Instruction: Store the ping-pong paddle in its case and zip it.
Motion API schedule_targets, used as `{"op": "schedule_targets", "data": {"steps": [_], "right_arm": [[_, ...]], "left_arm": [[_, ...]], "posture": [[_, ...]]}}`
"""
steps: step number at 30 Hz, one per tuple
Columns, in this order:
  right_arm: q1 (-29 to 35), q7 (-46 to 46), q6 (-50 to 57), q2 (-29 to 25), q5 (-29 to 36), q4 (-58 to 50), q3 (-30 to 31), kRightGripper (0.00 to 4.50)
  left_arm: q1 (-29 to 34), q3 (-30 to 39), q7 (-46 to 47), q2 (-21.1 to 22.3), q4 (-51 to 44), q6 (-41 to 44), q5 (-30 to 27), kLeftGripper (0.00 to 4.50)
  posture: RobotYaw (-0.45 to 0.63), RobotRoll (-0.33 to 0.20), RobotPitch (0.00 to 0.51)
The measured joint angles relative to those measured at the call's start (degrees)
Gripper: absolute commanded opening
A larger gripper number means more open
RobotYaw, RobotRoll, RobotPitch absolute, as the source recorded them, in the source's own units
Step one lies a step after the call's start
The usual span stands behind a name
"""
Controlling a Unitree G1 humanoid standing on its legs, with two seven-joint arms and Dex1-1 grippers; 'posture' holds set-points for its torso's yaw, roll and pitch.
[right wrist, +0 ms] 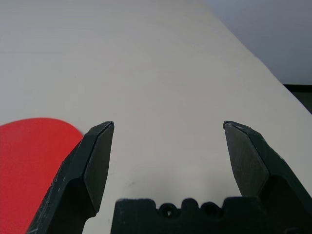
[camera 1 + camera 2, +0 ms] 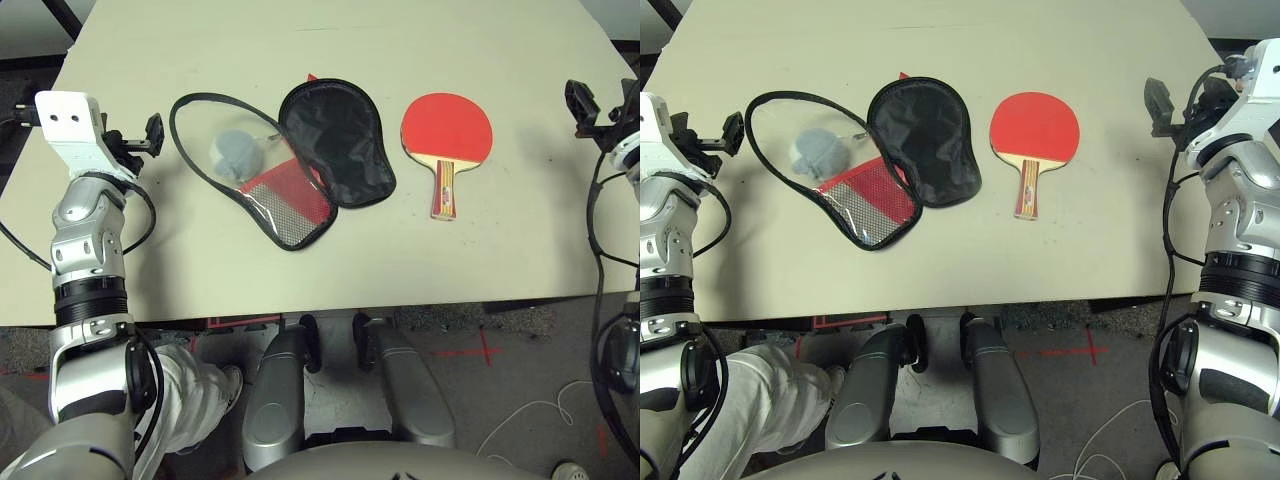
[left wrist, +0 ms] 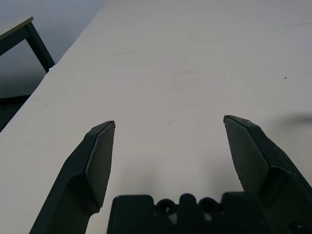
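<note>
**Fingers spread wide, paddle and case untouched**

Fingers (image 3: pixel 100 161) of left gripper (image 3: pixel 169 124) parted wide, gripping nothing, bare beige surface (image 2: pixel 300 275) between them; same at right gripper (image 1: pixel 168 126), fingers (image 1: pixel 97 163) spread apart and empty, with a slice of red blade just beside one of them in the right wrist view.

Left gripper seen from the head cameras (image 2: pixel 152 133) hovering over the left edge of the surface, just beside the case's black zip loop without touching it; right gripper (image 2: pixel 1160 105) held over the right edge, well apart from the paddle.

Ping-pong paddle (image 2: pixel 446 130) flat on the surface, right of the middle, red face up, round blade toward the far edge, striped wooden handle pointing toward the near edge; clear of the case, a narrow strip of surface between them.

Case (image 2: pixel 300 160) unzipped and lying open near the middle; black-lined half (image 2: pixel 337 143) spread flat on the side nearer the paddle; other half laid toward the left edge, clear panel framed by black zip trim, red fabric and mesh at its near end (image 2: pixel 290 205); grey fuzzy pouch (image 2: pixel 238 152) resting under or on that clear panel, cannot tell which.

Person's light trouser leg (image 2: pixel 195 395) below the near edge, beside the left arm.
</note>
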Motion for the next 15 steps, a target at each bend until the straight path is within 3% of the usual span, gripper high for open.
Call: {"op": "schedule_targets", "data": {"steps": [9,15], "right_arm": [[0.32,-0.07,1.54,0.00,0.03,-1.64,0.00,4.46],[0.16,0.35,10.74,-0.18,1.33,-6.15,1.08,4.46]], "left_arm": [[-0.65,-0.38,-0.06,-0.04,1.63,-0.07,0.25,4.50],[-7.53,-1.03,-2.48,3.64,5.16,-0.87,0.83,4.50]], "posture": [[-0.01,0.000,0.305],[-0.01,0.000,0.308]]}}
